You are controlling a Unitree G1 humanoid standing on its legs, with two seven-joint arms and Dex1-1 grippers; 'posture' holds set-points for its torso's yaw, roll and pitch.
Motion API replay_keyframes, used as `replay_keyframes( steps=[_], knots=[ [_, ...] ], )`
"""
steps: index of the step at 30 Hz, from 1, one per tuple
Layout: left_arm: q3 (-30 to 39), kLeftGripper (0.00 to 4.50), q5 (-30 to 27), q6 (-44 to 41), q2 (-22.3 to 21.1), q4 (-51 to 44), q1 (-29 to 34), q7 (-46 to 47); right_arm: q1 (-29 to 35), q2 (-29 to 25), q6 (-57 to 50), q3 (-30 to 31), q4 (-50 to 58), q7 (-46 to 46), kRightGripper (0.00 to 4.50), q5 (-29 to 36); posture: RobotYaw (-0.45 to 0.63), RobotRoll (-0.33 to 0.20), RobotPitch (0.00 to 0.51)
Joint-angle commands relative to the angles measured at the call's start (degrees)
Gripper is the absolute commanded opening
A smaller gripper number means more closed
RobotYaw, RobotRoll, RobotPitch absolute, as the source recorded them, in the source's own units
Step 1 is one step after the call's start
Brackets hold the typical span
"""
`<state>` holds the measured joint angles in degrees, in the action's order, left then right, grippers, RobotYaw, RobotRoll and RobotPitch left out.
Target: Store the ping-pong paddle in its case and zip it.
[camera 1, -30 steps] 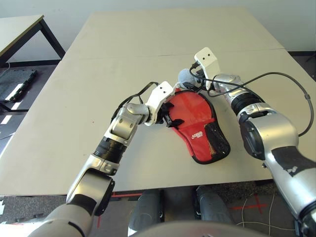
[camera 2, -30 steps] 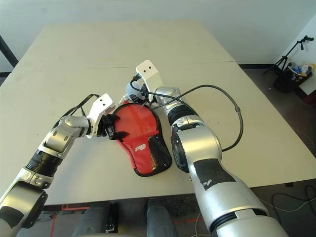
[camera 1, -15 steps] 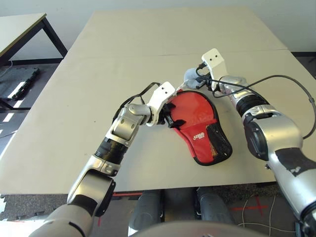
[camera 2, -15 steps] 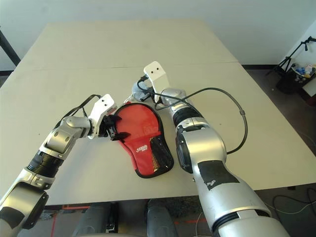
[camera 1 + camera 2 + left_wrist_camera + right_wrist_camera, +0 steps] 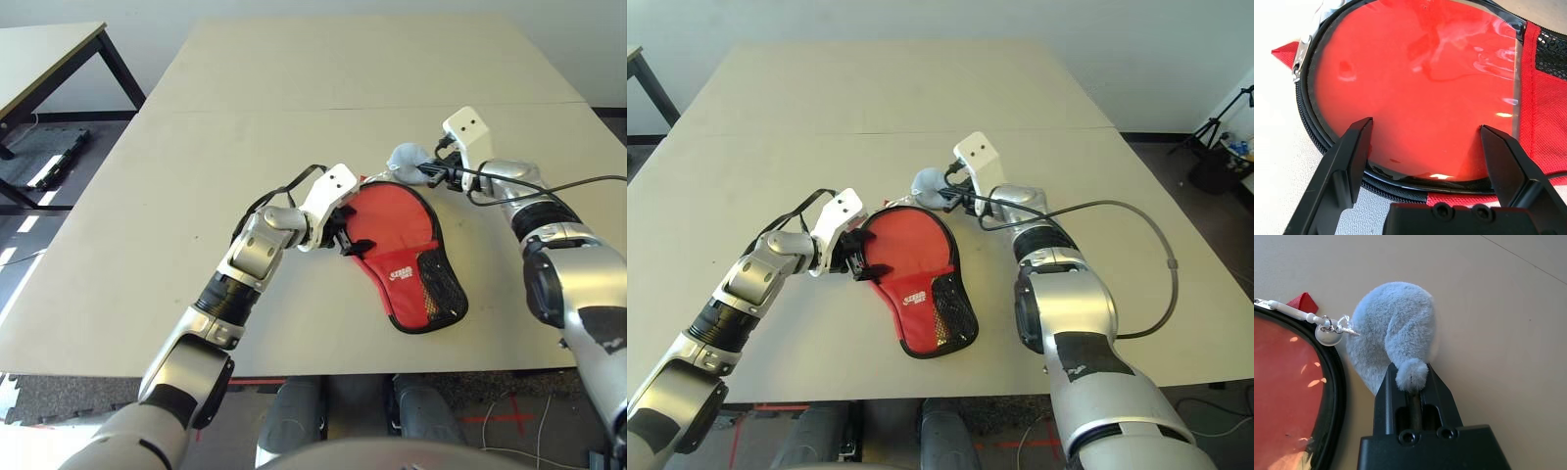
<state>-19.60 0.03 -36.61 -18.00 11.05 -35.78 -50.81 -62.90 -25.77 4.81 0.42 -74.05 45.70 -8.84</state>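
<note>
Right wrist view shows the right gripper (image 5: 1411, 377) pinched tight on a fluffy pale-blue pompom (image 5: 1396, 328) tied by a small chain to the zip pull of the case (image 5: 402, 245); since a second ago that arm has swung out to the right, drawing the pompom along the rim. The left gripper (image 5: 1425, 147) stays spread wide over the red round end of the case on the table (image 5: 294, 98).

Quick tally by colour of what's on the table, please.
Red: 1, the case
Pale blue-grey: 1, the fluffy charm on the zip pull
Total: 2
</note>
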Motion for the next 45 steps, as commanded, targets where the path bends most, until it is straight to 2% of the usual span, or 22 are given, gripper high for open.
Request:
replay_keyframes(
  steps=[1,9,13,22,25,28,31,33,37,45],
  knots=[
    [-4.51,4.5,1.17,-1.06,-0.17,4.0,2.13,-1.53,1.34,-3.96,-0.55,-0.29,-0.23,-1.17,0.01,-0.18,-0.03,0.0,0.111],
    [-4.56,4.5,1.29,-0.42,0.02,5.19,1.45,-1.88,0.8,-6.86,-0.39,-0.15,-0.35,-1.19,0.01,-0.38,-0.03,0.0,0.109],
    [-4.49,4.5,1.3,-0.42,-0.02,5.15,1.51,-1.82,0.71,-10.82,-0.57,0.75,-0.01,3.54,0.01,-1.05,-0.03,0.0,0.11],
    [-4.14,4.5,1.24,-0.25,0.03,5.38,1.55,-1.44,2.69,-19.65,-2.5,3.17,3.17,26.44,0.01,-0.51,-0.03,0.0,0.108],
    [-4.05,4.5,1.22,-0.08,0.14,5.67,1.44,-1.35,5.27,-22.61,-4.74,4.1,6.73,38.52,0.01,0.57,-0.04,0.0,0.106],
    [-4.0,4.5,1.23,0.15,0.23,6.03,1.28,-1.33,8.54,-24.31,-6.56,5.03,11.53,44.91,0.01,1.59,-0.05,0.0,0.104],
    [-3.96,4.5,1.21,0.42,0.29,6.41,1.12,-1.33,14.39,-27.51,-11.53,10.49,21.46,46.8,0.01,9.08,-0.05,0.0,0.102],
    [-3.91,4.5,1.2,0.6,0.39,6.7,1.01,-1.31,20.02,-31.55,-16.3,15.51,31.64,46.8,0.01,16.92,-0.06,0.0,0.102],
    [-3.84,4.5,1.21,1.01,0.63,7.42,0.67,-1.31,28.4,-39.56,-21.59,22.39,46.6,46.8,0.01,27.52,-0.06,0.0,0.101],
    [-3.78,4.5,1.19,1.43,0.77,8.13,0.41,-1.24,36.34,-48.44,-25.73,27.84,60.64,46.8,0.01,38.54,-0.06,0.0,0.099]
  ],
)
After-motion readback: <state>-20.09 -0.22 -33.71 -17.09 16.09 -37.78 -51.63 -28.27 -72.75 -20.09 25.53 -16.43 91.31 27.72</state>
